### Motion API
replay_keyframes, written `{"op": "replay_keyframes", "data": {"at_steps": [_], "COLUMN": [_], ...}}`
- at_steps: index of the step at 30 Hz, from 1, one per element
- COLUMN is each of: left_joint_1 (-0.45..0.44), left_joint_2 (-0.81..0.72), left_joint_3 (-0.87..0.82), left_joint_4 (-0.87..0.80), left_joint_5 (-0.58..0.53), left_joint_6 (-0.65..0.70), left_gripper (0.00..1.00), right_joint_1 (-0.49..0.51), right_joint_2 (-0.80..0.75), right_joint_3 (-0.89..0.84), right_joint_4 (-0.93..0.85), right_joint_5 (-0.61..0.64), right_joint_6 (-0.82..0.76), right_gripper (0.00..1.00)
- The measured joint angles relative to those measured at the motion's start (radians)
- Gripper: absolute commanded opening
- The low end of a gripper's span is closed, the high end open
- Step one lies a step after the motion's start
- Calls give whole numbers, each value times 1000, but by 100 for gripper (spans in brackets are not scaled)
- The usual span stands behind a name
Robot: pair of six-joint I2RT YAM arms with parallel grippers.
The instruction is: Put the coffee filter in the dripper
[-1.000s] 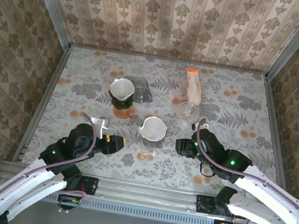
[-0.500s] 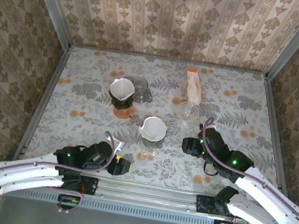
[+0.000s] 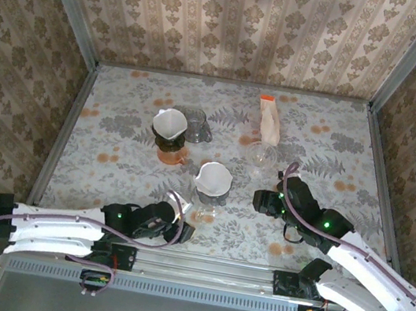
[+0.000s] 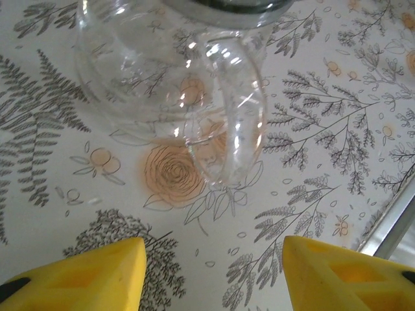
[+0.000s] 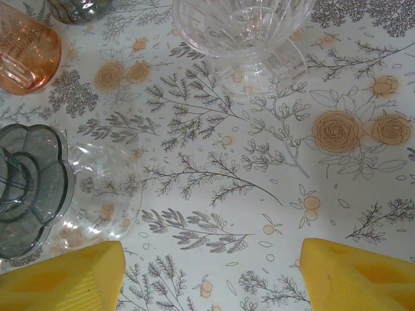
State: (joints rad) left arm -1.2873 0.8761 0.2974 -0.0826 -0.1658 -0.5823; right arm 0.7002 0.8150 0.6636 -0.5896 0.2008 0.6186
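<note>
From above, the left pincer [image 3: 179, 231] is seen lying low on the table, and a white coffee filter [image 3: 213, 177] is found just ahead of it. The filter is already seated in a grey dripper [image 3: 210, 195] over a glass carafe [image 3: 202, 215]. The same filter lies to the left of the right pincer [image 3: 258, 202]. A clear dripper [image 3: 261, 155], apparently unlined, stands just ahead of the right pincer, with a beige sleeve [image 3: 269, 122] beyond it.

At the left wrist, the left pincer [image 4: 214, 272] is shown released, with nothing between its yellow tips. The carafe's handle is seen close ahead.

At the right wrist, the right pincer [image 5: 214, 272] is likewise spread and empty. The grey dripper's scalloped base is seen ahead and to its left, and the clear dripper farther ahead.

The paper filter is judged very light, limp and easily creased, though not slippery. It would best be pinched gently at its upper rim or seam, never squeezed across the cone. The glassware beneath is judged fragile and easily tipped.
</note>
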Motion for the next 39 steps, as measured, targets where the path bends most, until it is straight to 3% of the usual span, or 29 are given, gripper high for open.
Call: {"op": "replay_keyframes", "data": {"at_steps": [13,39], "left_joint_1": [0,117], "left_joint_2": [124,218], "left_joint_3": [32,33], "left_joint_4": [106,234], "left_joint_5": [5,70], "left_joint_6": [31,57], "left_gripper": [49,32], "right_joint_1": [-11,-49], "right_joint_2": [0,18], "right_joint_3": [0,1], "right_joint_4": [0,2], "right_joint_5": [-3,-29], "right_joint_6": [-1,-13], "right_gripper": [73,73]}}
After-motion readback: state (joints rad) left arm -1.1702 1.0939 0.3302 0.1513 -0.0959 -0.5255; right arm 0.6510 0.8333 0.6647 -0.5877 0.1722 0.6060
